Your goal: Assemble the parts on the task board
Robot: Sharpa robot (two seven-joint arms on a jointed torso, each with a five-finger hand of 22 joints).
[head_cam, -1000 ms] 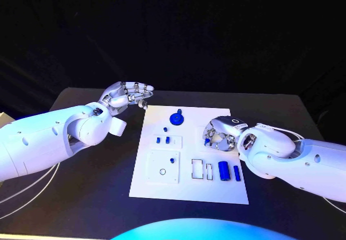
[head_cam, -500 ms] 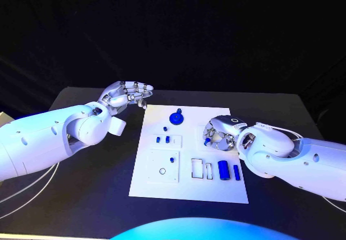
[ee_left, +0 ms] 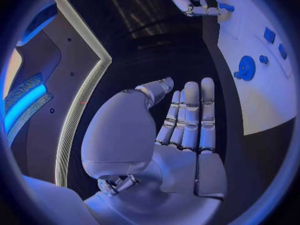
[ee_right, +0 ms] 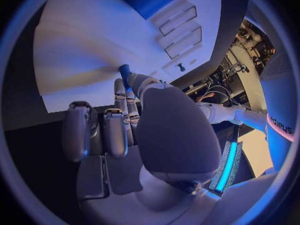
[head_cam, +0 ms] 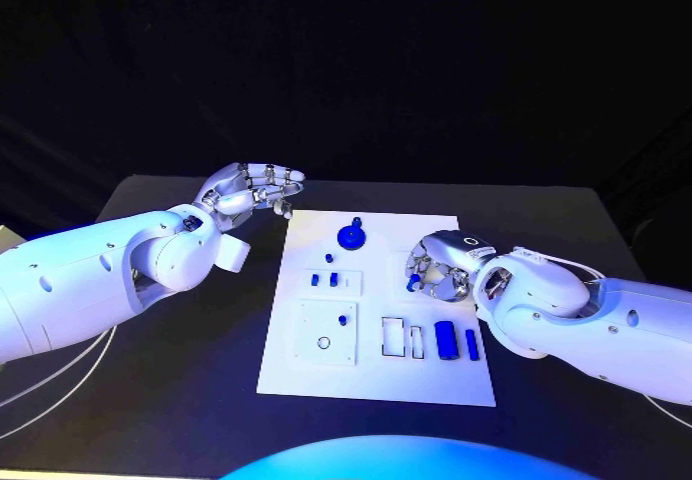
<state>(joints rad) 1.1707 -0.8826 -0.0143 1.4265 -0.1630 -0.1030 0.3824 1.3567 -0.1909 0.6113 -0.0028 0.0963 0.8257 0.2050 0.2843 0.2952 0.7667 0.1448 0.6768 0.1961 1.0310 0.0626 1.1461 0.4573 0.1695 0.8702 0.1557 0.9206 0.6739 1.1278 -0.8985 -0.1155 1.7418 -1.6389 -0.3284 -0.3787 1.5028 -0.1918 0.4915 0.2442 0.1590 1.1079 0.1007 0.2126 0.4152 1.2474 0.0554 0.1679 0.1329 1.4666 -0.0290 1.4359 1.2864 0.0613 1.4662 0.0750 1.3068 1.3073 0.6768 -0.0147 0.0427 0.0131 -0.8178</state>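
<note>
In the upper left of the head view, the left hand (head_cam: pixel 257 187) hovers off the far left corner of the white rectangular task board (head_cam: pixel 379 385), fingers straight and side by side, empty, just as a second ago. On the board, nothing has shifted: the round blue knob part (head_cam: pixel 353 236) sits at centre top and the blue cylinder part (head_cam: pixel 447 341) lies lower right. Right of centre, the right hand (head_cam: pixel 437 272) pinches a small blue peg part (head_cam: pixel 415 284) over the board, barely moved; insertion looks pending, not completed.
</note>
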